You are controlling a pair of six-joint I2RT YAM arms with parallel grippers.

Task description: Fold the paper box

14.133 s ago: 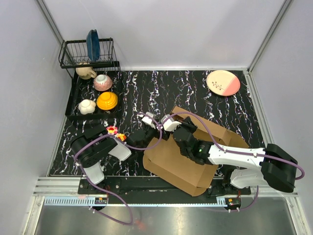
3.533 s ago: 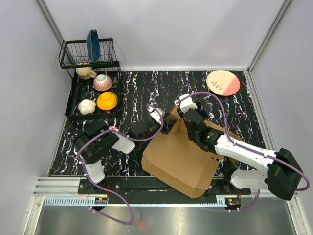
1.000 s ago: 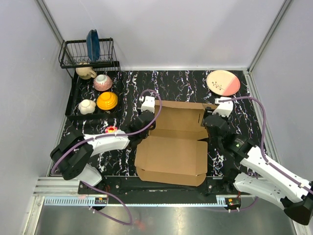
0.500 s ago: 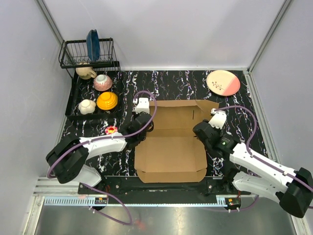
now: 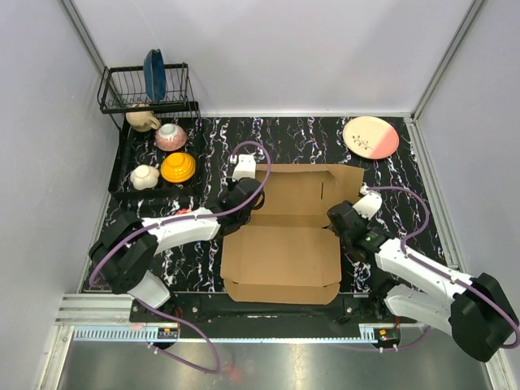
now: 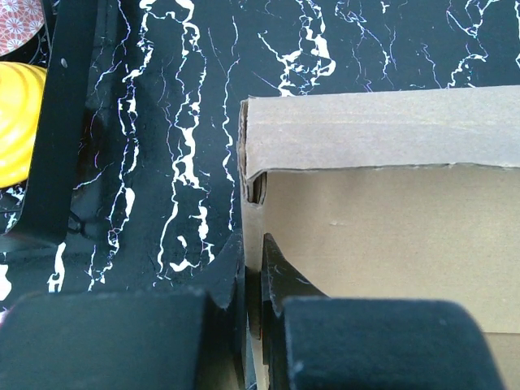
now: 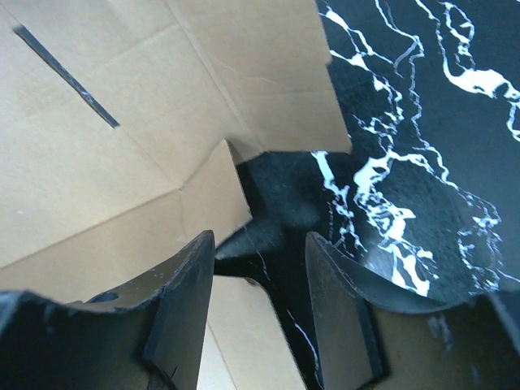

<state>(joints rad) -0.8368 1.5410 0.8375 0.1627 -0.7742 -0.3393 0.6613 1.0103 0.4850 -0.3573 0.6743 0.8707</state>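
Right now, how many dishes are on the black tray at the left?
4: a beige cup at the far end, a pink patterned bowl beside it, a yellow bowl and a white cup nearest.

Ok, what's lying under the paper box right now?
Only the black marbled table shows around the paper box. The opened cardboard covers whatever is beneath it, so that cannot be seen.

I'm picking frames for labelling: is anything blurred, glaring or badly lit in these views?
Top external: even, soft light, no glare, the paper box sharp. Left wrist: the box and the table crisp, the left gripper blurred up close. Right wrist: the right gripper soft and dark in the foreground, the box in focus.
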